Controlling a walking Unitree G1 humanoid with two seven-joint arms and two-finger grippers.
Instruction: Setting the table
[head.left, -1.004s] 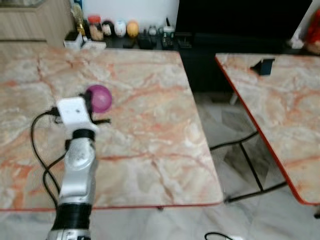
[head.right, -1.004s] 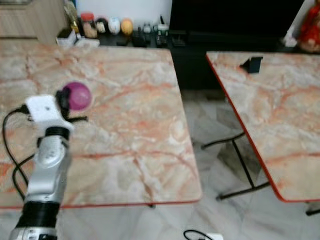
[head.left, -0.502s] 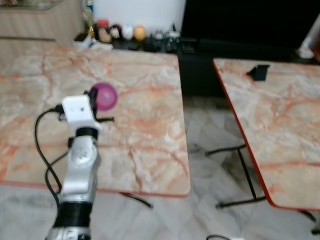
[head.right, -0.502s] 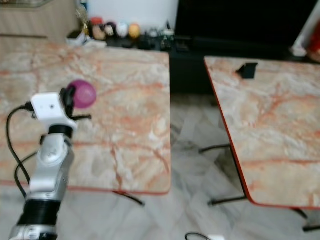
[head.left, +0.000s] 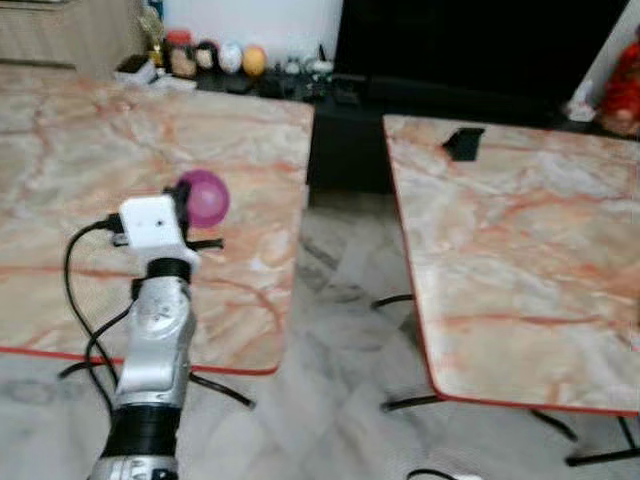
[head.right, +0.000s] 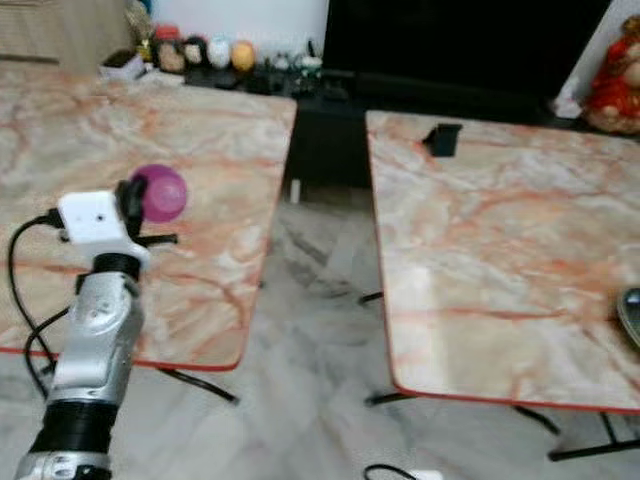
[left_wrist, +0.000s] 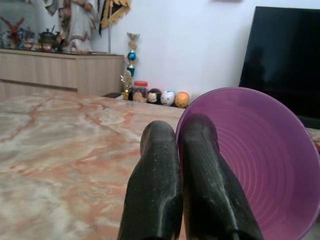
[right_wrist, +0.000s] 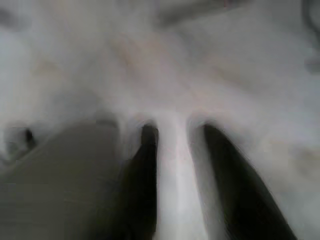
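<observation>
**Purple bowl in left gripper, carried over the marble tables**

Left gripper: the two black fingers are pressed nearly together, pinching the rim of a round purple plastic bowl with ribbed inner wall. One finger lies inside the wall, the other outside. From where I stand, the bowl is held out at the end of the silver left arm, at about 10 o'clock in the head view, above the near-left pink-veined marble table with red edge.

A second marble table of the same kind stands at 3 o'clock, across a gap of pale floor. A small black object sits on it near the far edge.

Right gripper: fingers a little apart, nothing between them; blurred, pointing at pale floor.

Handling judgement: the bowl looks light, thin-walled, somewhat flexible and smooth. A rim pinch holds it, but it may swing or slip if jolted. Set it down base-first, releasing only once it rests flat.
</observation>
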